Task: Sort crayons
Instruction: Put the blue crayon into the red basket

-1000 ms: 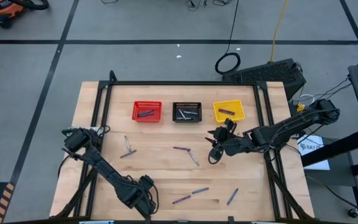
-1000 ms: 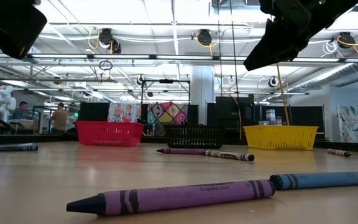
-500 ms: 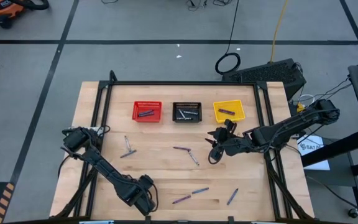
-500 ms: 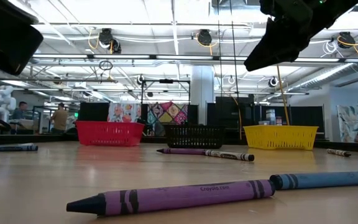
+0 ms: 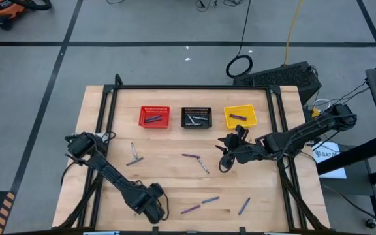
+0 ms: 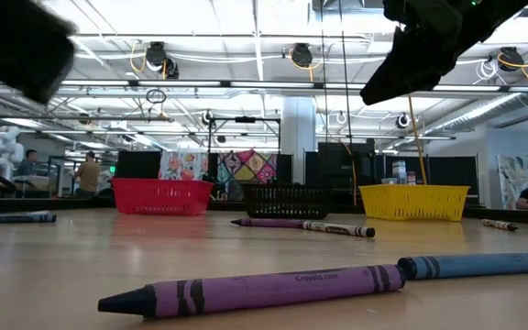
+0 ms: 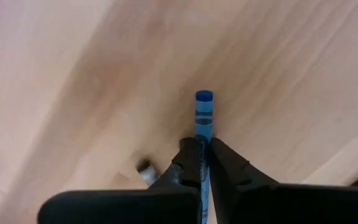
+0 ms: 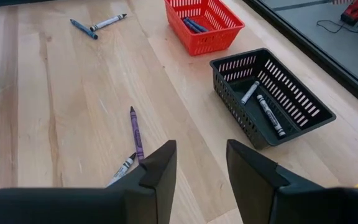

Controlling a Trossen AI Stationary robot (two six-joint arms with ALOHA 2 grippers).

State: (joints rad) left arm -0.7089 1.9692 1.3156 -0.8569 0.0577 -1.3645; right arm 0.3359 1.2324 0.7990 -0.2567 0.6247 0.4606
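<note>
Left wrist view: the left claw [image 7: 202, 163], slightly open a moment ago, now pinches a blue crayon [image 7: 203, 118] at the wooden surface's [image 7: 73, 93] near edge, ready for a basket. The right claw [image 8: 201, 163] hovers open mid-surface.

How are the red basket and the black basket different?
The red basket holds blue crayons; the black basket holds grey ones. In the high view the red basket sits at the left end of the row, and the black basket sits in the middle, beside the yellow basket. Both are small mesh baskets with open tops.
</note>
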